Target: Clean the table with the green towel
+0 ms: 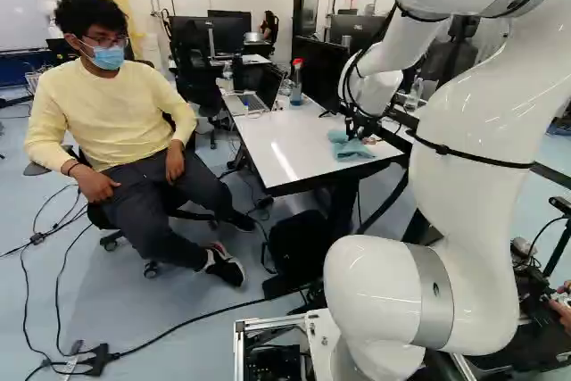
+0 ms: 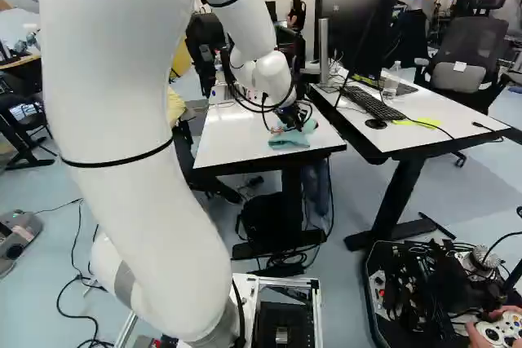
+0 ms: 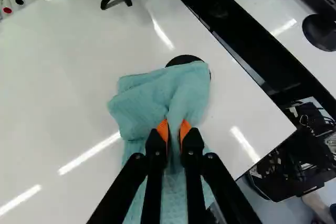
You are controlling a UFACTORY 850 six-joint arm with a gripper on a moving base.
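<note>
The end effector (image 2: 294, 123) pinches the green towel (image 3: 184, 90), which spreads under it. To its right, a black tub (image 2: 373, 306) holds wires (image 2: 426, 273).

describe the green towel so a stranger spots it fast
Find the white-topped table with the open laptop. At its near end is rumpled blue-green cloth, pinched by the black two-fingered hand. Unlike the round black disc it partly hides, it's fabric.

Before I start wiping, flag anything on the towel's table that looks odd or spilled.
A dark round patch shows from under the green towel, odd on the white tabletop. It may be a cable-hole cover rather than a stain; I cannot tell. No liquid or damage stands out.
</note>
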